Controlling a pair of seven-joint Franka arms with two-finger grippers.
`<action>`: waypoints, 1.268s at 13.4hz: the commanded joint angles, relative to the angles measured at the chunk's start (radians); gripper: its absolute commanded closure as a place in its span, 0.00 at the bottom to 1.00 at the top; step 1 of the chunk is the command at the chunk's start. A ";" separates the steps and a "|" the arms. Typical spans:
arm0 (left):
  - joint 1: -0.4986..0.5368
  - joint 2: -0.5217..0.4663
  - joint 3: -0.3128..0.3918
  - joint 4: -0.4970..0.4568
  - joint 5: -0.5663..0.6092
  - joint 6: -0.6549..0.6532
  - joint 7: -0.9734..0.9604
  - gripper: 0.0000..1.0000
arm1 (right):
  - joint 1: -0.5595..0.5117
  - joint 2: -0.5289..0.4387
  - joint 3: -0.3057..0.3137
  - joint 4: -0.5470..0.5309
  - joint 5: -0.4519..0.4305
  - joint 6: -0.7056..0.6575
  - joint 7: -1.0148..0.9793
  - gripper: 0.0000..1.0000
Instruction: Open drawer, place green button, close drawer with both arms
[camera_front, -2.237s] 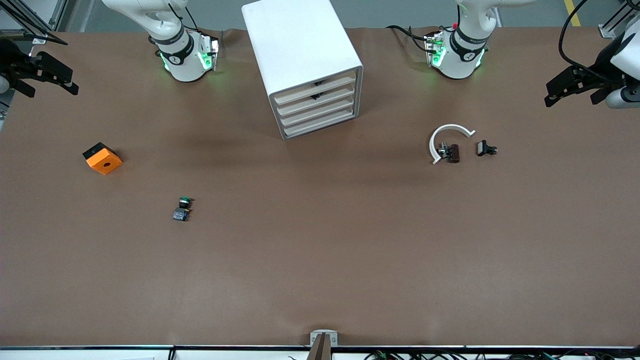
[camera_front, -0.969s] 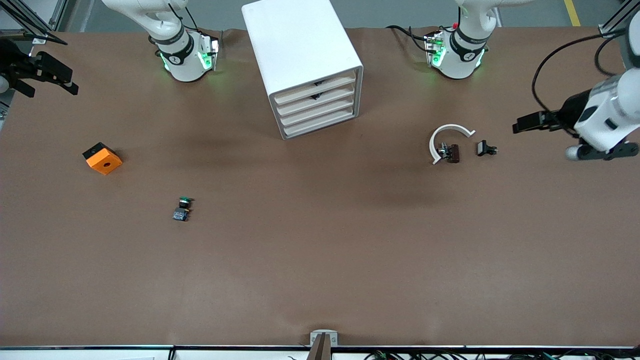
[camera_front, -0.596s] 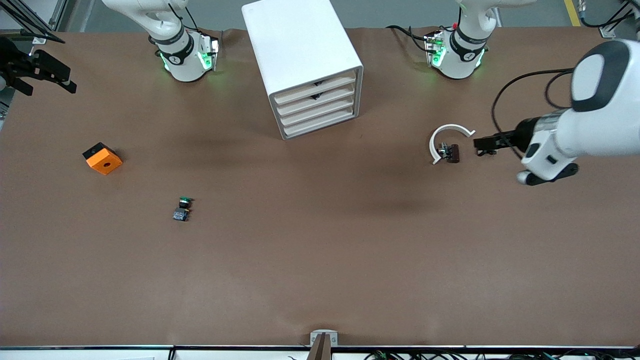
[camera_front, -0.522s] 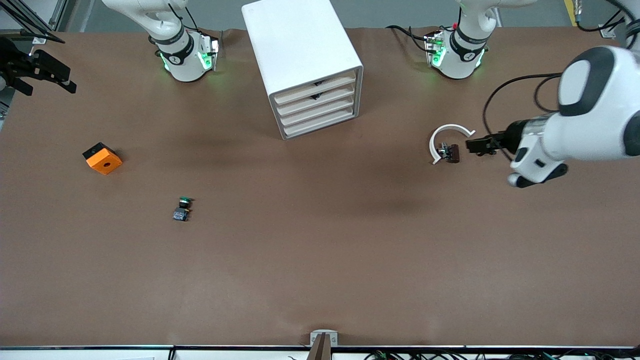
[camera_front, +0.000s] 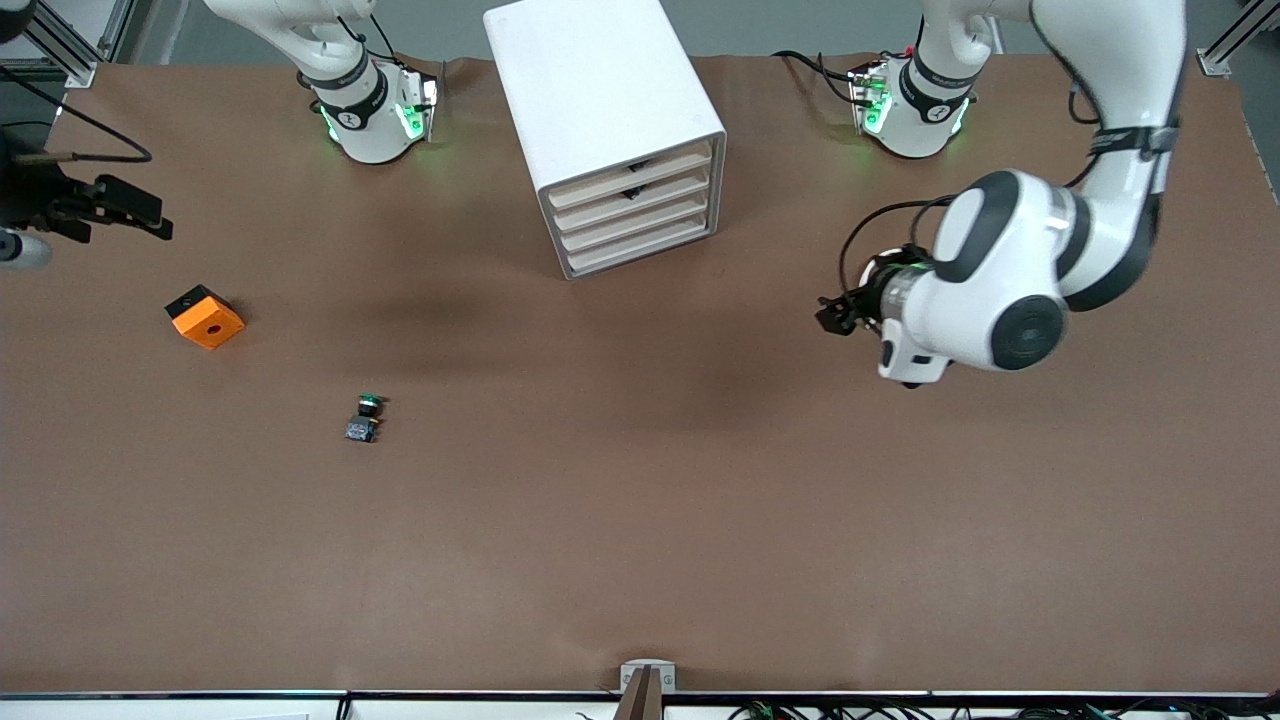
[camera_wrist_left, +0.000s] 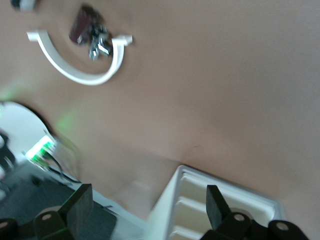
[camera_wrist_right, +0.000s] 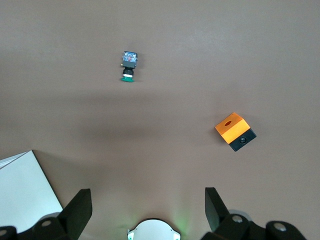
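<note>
Over the bench toward the left arm's end, the left end effector (camera_front: 833, 317) hangs, fingers spread and empty, with the shut bottom drawer (camera_front: 640, 249) toward mid-bench, its front angled toward this nearer arm. Near the right arm's bench edge, the right end effector (camera_front: 130, 208) hangs spread; the button (camera_front: 365, 417) lies nearer the front camera.

Button (camera_front: 366, 417) nearer the camera than cabinet (camera_front: 608, 130)

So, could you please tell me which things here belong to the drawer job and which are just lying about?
Job:
- drawer, bottommost, shut
- button, on table
- left gripper, open
- right gripper, open

Lying about:
- orange block
- white arc
- brown part
</note>
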 joint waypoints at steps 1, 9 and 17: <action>-0.099 0.081 0.006 0.028 -0.012 0.049 -0.221 0.00 | -0.057 0.100 0.006 0.048 -0.006 -0.013 -0.012 0.00; -0.280 0.258 0.006 0.032 -0.119 0.124 -0.878 0.00 | -0.062 0.141 0.011 -0.062 -0.004 0.183 0.137 0.00; -0.291 0.333 0.008 0.032 -0.277 0.193 -1.076 0.00 | -0.036 0.217 0.013 -0.295 0.053 0.625 0.194 0.00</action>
